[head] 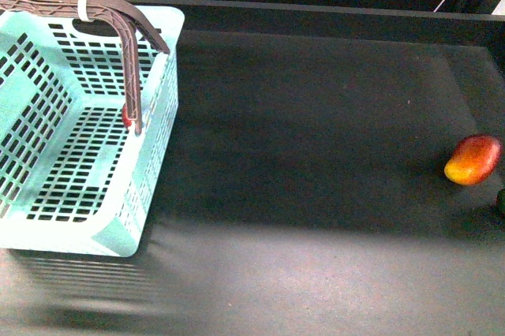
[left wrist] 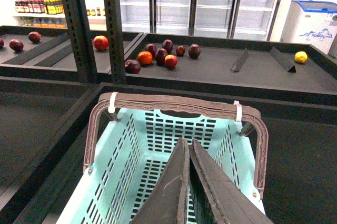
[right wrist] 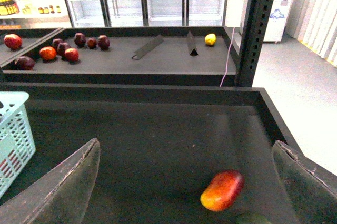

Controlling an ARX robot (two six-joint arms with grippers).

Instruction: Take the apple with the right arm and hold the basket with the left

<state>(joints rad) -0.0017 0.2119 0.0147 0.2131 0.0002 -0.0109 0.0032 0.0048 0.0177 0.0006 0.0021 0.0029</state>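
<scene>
A red sliver, perhaps the apple [head: 126, 117], hides behind the basket [head: 158, 107] handle; left gripper [left wrist: 188, 148] closed empty, right gripper [right wrist: 184, 182] wide apart.

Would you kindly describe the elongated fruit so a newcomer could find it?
Start at the mint-green basket on the dark tray's left side, then look across to the far right edge. The fruit lies there, oblong, red fading to orange-yellow, beside a dark green object.

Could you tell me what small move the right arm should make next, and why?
Probably hold the right gripper open and turn it away rather than close: the only fruit below it is an elongated red-orange mango, not a round apple. Round red fruits lie on the farther shelf; a small red patch shows inside the basket, too hidden to identify.
</scene>
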